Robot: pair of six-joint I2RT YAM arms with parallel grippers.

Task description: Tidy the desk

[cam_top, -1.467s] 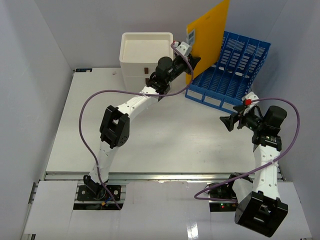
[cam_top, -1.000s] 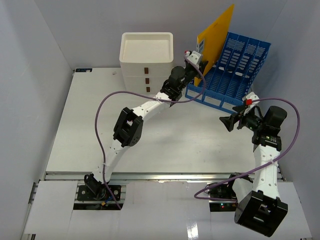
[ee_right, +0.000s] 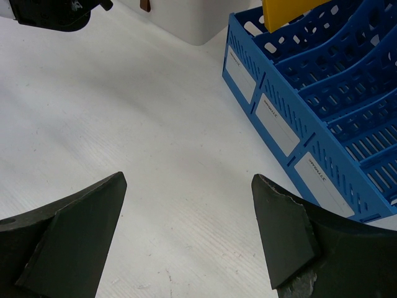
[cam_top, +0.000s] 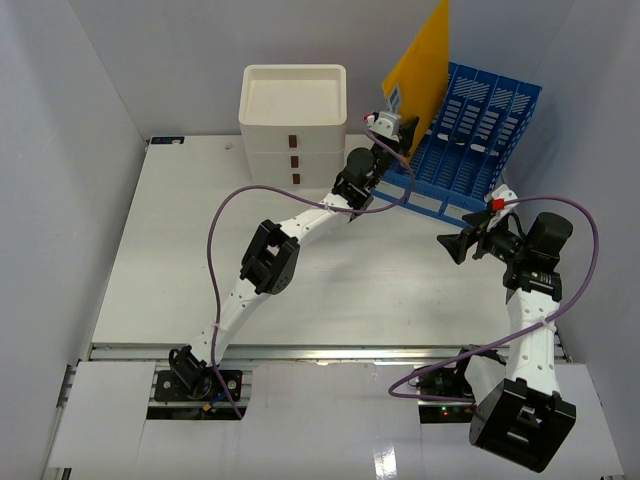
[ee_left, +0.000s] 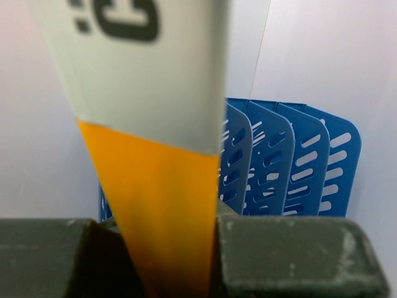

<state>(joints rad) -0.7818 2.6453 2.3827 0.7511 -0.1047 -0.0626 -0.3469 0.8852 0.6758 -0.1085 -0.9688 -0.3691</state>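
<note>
My left gripper is shut on a yellow folder, held upright over the left end of the blue file rack at the back right of the desk. In the left wrist view the folder with its white label fills the gap between the dark fingers, and the rack's dividers stand behind it. My right gripper hovers open in front of the rack, nothing between its fingers. In the right wrist view the folder's lower corner hangs over the rack's left end.
A white three-drawer box stands at the back centre, just left of the rack. Grey walls enclose the desk on three sides. A metal rail runs along the front edge by the arm bases.
My left arm has carried the yellow folder to the right, away from the drawer box, and turned it edge-on over the rack's left end. The right arm has not moved.
</note>
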